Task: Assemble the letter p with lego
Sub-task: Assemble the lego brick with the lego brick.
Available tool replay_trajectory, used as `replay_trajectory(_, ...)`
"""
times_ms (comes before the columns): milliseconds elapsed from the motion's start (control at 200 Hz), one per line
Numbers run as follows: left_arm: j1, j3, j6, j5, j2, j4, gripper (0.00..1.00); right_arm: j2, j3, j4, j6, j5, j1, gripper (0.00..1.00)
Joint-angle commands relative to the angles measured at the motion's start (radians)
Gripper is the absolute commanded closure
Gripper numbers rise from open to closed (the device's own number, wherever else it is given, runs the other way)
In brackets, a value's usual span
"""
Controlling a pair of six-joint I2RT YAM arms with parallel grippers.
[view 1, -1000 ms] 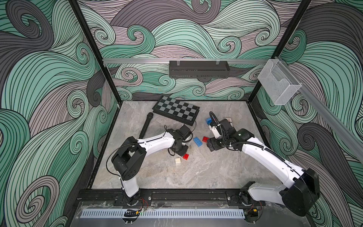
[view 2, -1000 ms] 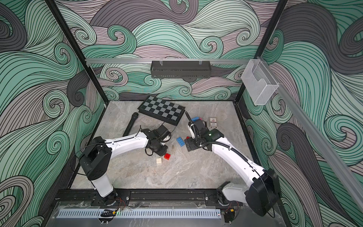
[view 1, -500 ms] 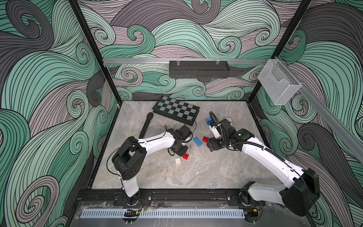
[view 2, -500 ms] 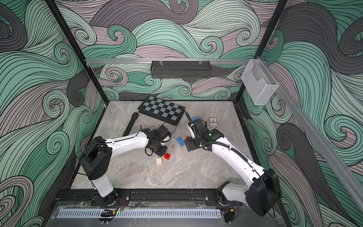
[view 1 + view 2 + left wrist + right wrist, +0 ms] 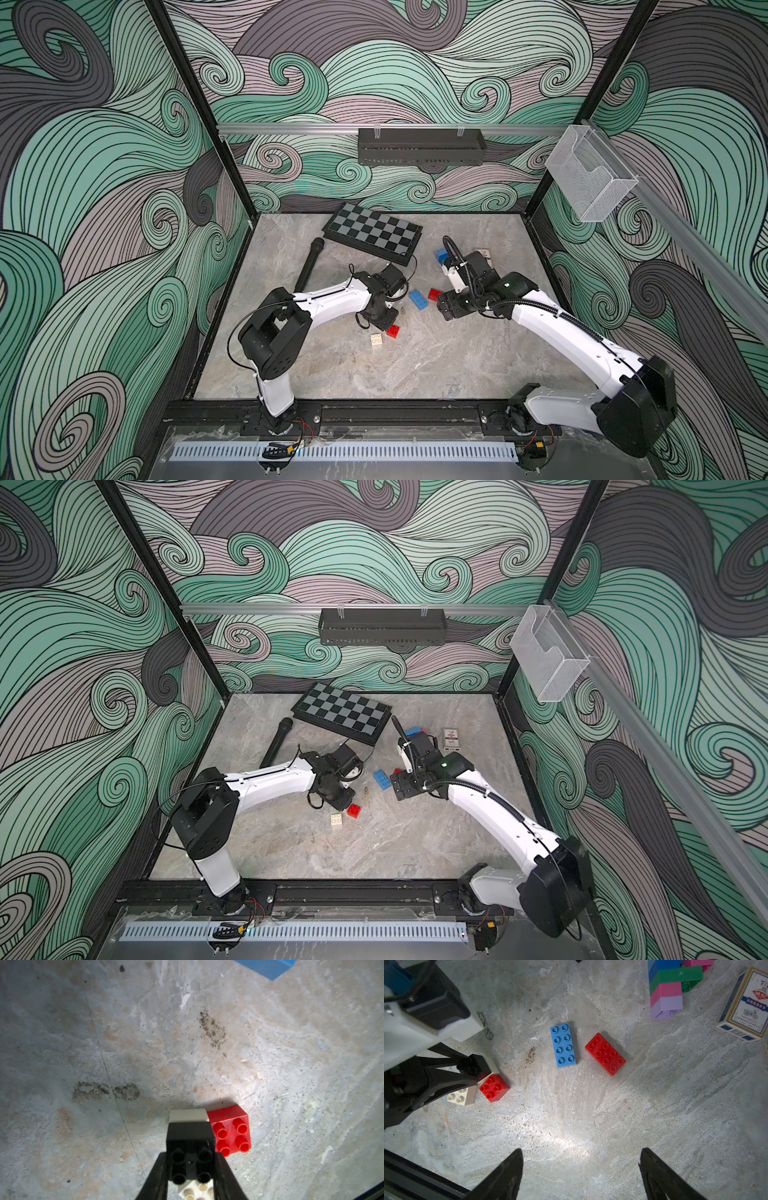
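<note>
A grey marbled table (image 5: 415, 365) fills the lower middle of both top views. Near its far edge, upper centre, lies a checkered board (image 5: 372, 232), with a black cylinder (image 5: 309, 266) to its lower left. Mid-table lie 1 blue oblong brick (image 5: 418, 299) and 1 red oblong brick (image 5: 434, 294), close but apart. Lower left of them, 1 red square brick (image 5: 393, 331) sits just beside 1 cream square brick (image 5: 377, 339). Toward the upper right lies a card box (image 5: 451, 738), near a toppled column of joined bricks (image 5: 666, 991).

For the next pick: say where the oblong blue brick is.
In both top views the oblong blue brick lies between the left arm and the right arm; the right wrist view shows it studs up, beside the oblong red brick, not touching.
</note>
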Motion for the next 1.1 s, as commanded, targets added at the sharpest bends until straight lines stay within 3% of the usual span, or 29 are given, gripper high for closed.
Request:
replay_trajectory(0,-0.007,0.029,-0.037,-0.014,0.023,-0.013,0.73,-0.003,-0.008,-0.003,-0.003,-0.021,-0.005,0.13)
replay_trajectory(370,-0.007,0.039,-0.067,-0.063,0.082,-0.122,0.73,-0.002,-0.010,0.000,0.000,-0.027,-0.005,0.13)
replay_trajectory(876,-0.008,-0.013,-0.087,-0.063,0.144,-0.103,0.75,-0.003,-0.015,0.004,0.000,-0.030,-0.006,0.12)
replay_trajectory(1096,-0.008,0.028,-0.079,-0.070,0.088,-0.114,0.62,-0.003,-0.015,0.004,0.000,-0.027,-0.005,0.12)
